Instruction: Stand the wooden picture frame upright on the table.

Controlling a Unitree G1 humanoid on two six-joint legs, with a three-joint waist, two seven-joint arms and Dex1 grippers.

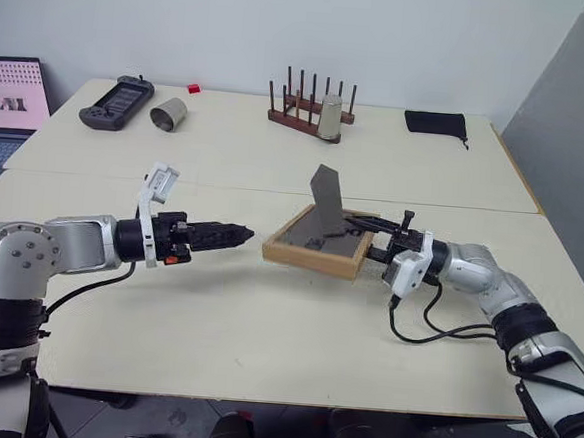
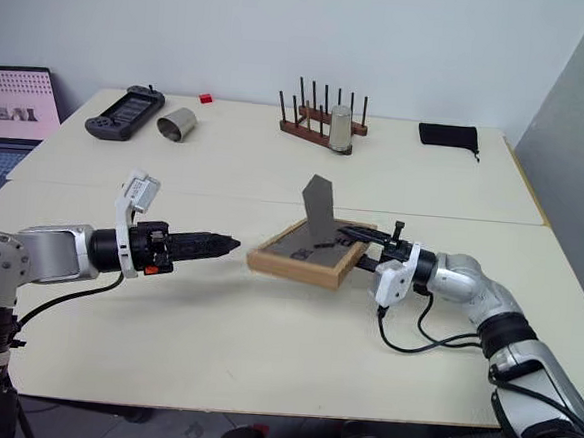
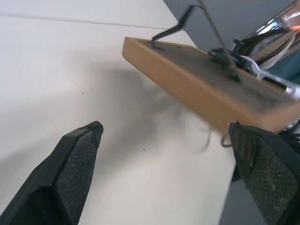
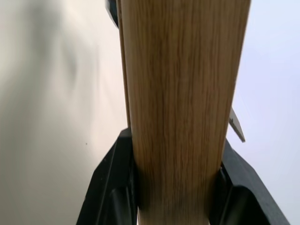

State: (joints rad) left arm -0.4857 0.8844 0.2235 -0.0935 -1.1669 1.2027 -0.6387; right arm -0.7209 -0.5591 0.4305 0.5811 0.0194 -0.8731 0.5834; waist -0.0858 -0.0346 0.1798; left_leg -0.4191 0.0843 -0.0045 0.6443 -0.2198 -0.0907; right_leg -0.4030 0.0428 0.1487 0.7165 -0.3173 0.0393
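1. Light-wood is what you want to watch: the wooden picture frame (image 1: 315, 243) hangs near the middle of the table (image 1: 265, 317), back side up, roughly level, its dark grey back facing the ceiling and its easel stand (image 1: 326, 197) sticking up from it.
2. Your right gripper (image 1: 379, 237) has its two fingers clamped over the frame's edge at the 3 o'clock side; in the right wrist view the black fingers (image 4: 112, 187) press against both faces of the wood.
3. Your left gripper (image 1: 233, 236) sits at 9 o'clock of the frame, just beside its near corner but apart from it. Its jaws stand wide open and hold nothing; in the left wrist view each fingertip (image 3: 79, 154) is clear of the frame's edge.
4. At 12 o'clock, far across the table, you see a reddish-brown peg rack (image 1: 304, 115) with a grey cup (image 1: 330, 117) on it.
5. At 10 o'clock lie a metal cup (image 1: 168, 113) on its side and a dark handheld controller (image 1: 117, 102).
6. At 1 o'clock lies a black pouch (image 1: 436, 123).
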